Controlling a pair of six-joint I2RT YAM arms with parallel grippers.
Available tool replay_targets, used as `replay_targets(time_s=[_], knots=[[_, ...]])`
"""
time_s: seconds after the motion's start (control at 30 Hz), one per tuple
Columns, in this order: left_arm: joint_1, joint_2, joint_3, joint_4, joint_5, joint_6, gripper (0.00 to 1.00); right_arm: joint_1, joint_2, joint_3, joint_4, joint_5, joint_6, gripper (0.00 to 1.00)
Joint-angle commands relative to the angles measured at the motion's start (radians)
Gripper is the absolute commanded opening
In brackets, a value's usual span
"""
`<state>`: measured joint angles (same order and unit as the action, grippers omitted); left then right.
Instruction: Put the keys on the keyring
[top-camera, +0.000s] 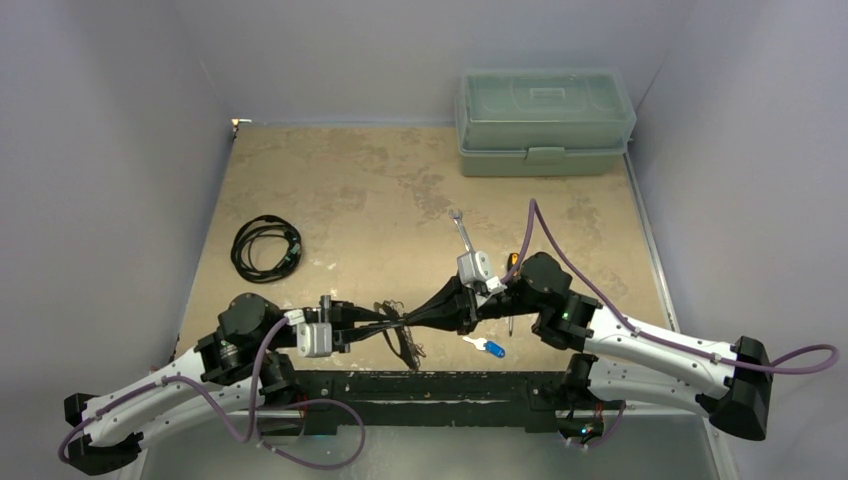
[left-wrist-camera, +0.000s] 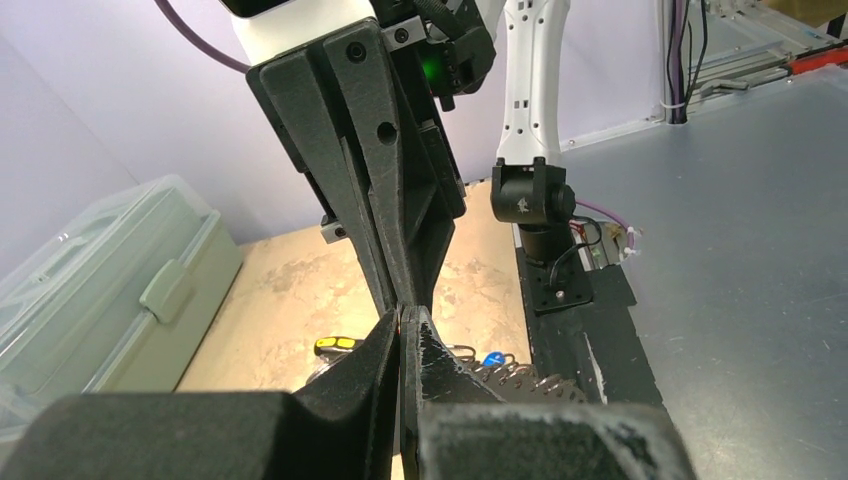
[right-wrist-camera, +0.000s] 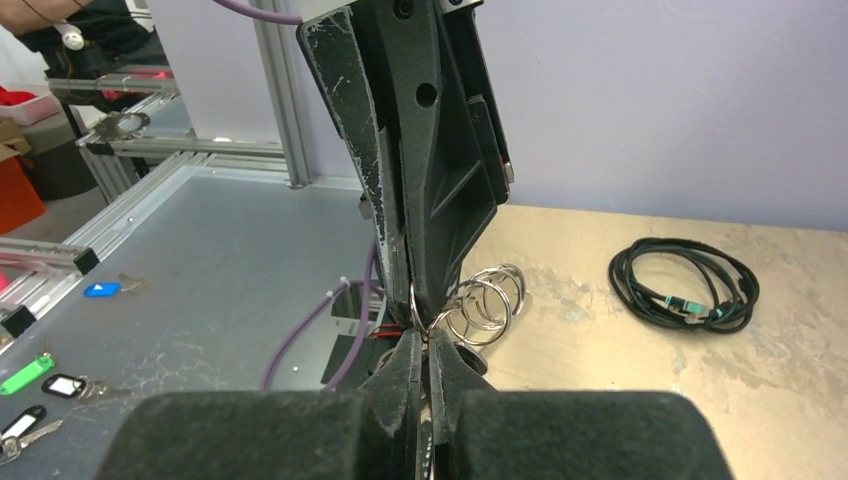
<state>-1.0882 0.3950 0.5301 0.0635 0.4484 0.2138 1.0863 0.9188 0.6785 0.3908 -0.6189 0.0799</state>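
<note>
I see the keyring (right-wrist-camera: 487, 300), a cluster of silver wire rings, hanging in the air above the desk's (top-camera: 380, 190) near edge, where both arms meet tip to tip. My left end effector (right-wrist-camera: 412, 300) is clenched on one loop. The right end effector (right-wrist-camera: 427, 350) is clenched too, and a ring wire runs down into its tips. One blue-headed key (top-camera: 493, 348) lies on the desk just right of them. A coiled black cable (top-camera: 265, 247) sits well apart on the left.

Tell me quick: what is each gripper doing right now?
Left gripper: closed, holding the bunch of silver wire rings.
Right gripper: closed at the same rings; whether it grips them cannot be told.
</note>
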Motion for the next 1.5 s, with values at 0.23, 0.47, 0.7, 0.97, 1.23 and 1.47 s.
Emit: replay_targets(time_s=[0.23,0.47,0.7,0.97,1.23,1.47], knots=[[0.007,0.002,0.014,0.011,0.015,0.012,0.08,0.011,-0.023,0.044,-0.011,-0.007,-0.065,0.00],[0.005,0.041,0.079,-0.120,0.001,0.086,0.19,0.011,-0.036,0.083,-0.139,0.080,-0.114,0.00],[0.007,0.050,0.160,-0.258,-0.055,0.137,0.29,0.011,-0.035,0.108,-0.219,0.136,-0.132,0.00],[0.007,0.104,0.280,-0.459,-0.104,0.200,0.30,0.011,-0.032,0.160,-0.338,0.212,-0.162,0.00],[0.006,0.225,0.417,-0.586,-0.143,0.197,0.28,0.011,0.014,0.267,-0.522,0.329,-0.194,0.00],[0.006,0.282,0.451,-0.625,-0.148,0.182,0.28,0.011,0.094,0.450,-0.801,0.518,-0.214,0.00]])
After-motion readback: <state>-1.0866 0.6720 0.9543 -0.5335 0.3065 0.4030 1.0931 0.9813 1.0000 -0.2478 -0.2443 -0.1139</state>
